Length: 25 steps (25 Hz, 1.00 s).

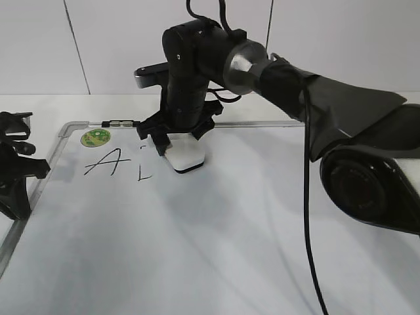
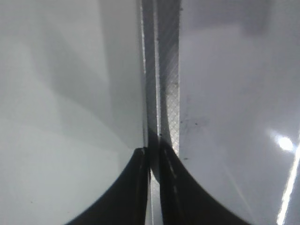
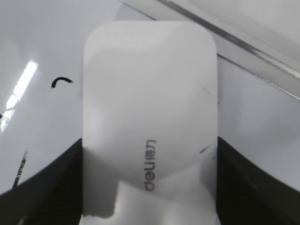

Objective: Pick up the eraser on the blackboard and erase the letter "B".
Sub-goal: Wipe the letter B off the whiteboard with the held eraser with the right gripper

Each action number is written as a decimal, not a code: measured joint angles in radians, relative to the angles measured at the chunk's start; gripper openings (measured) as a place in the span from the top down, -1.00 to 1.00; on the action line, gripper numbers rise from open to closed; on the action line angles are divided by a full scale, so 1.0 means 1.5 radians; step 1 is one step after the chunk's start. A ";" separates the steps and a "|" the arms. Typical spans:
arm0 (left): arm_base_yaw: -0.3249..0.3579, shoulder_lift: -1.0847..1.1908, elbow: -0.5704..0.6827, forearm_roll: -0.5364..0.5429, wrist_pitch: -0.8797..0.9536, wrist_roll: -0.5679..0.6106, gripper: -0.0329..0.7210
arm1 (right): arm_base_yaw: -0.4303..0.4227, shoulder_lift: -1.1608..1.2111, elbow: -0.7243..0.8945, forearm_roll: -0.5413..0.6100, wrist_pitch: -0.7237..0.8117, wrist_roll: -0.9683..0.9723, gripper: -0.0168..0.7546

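Observation:
The blackboard [image 1: 197, 249] is a white board with a grey frame. My right gripper [image 1: 177, 146] is shut on the white eraser [image 1: 186, 156], pressing it flat on the board at the upper middle. In the right wrist view the eraser [image 3: 150, 117] fills the frame between the black fingers [image 3: 150, 187]. The letter "B" [image 1: 144, 169] is mostly wiped; an upright stroke and base remain just left of the eraser, and a small curl [image 3: 61, 82] shows in the right wrist view. My left gripper [image 1: 20, 172] is shut and empty at the board's left edge, its fingers [image 2: 152, 187] over the frame.
A slanted black "A" [image 1: 105, 161] is written left of the B's remains. A round green sticker [image 1: 96, 137] sits in the board's top left corner. The board frame [image 2: 161, 70] runs up the left wrist view. The right arm's dark sleeve [image 1: 341, 111] spans the right side.

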 joint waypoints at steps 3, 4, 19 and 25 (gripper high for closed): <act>0.000 0.000 0.000 0.000 0.001 0.000 0.79 | 0.000 0.007 -0.004 0.003 0.001 -0.004 -0.50; 0.000 0.000 0.000 0.000 0.001 0.000 0.79 | 0.000 0.007 -0.006 0.005 0.003 -0.007 -0.50; 0.000 0.000 0.000 0.003 0.005 0.000 0.79 | 0.044 0.011 -0.011 -0.007 0.003 -0.053 -0.50; 0.000 0.000 0.000 0.003 0.008 0.000 0.79 | 0.058 0.011 -0.011 -0.006 0.003 -0.059 -0.50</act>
